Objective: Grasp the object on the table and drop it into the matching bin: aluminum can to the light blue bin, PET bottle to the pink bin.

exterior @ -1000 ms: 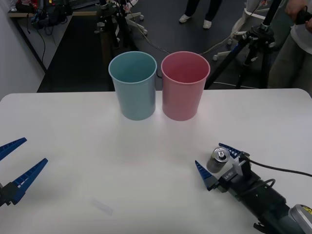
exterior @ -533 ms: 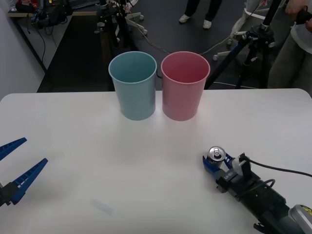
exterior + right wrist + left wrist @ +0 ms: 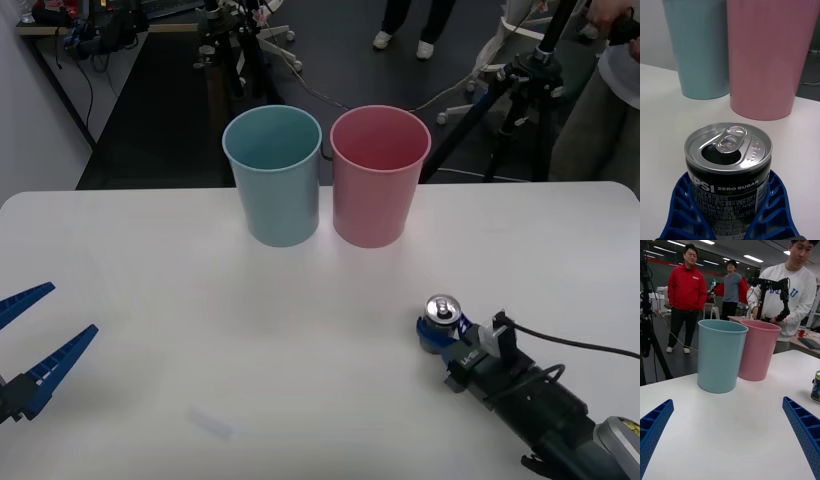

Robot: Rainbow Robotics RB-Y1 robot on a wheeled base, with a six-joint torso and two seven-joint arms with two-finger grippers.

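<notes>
The can (image 3: 442, 312) stood upright on the white table (image 3: 200, 300), toward its front right, well apart from the two bins at the back. The right hand (image 3: 441, 334) was pinching it: in the right wrist view its blue ribbed fingers (image 3: 681, 210) pressed against both sides of the can (image 3: 728, 165), low on its dark printed body, with the shiny pull-tab top above them. The can's base seemed to be on or just above the table; I could not tell which.

The blue bin (image 3: 273, 175) and the pink bin (image 3: 379, 175) stood side by side near the table's far edge, blue on the left, pink on the right, rims just about touching.

The left hand (image 3: 30, 335) hung at the table's front left, its fingers (image 3: 801, 427) spread wide and holding nothing. From its wrist camera the can (image 3: 816, 386) showed far off to one side, to the right of the pink bin (image 3: 758, 350).
</notes>
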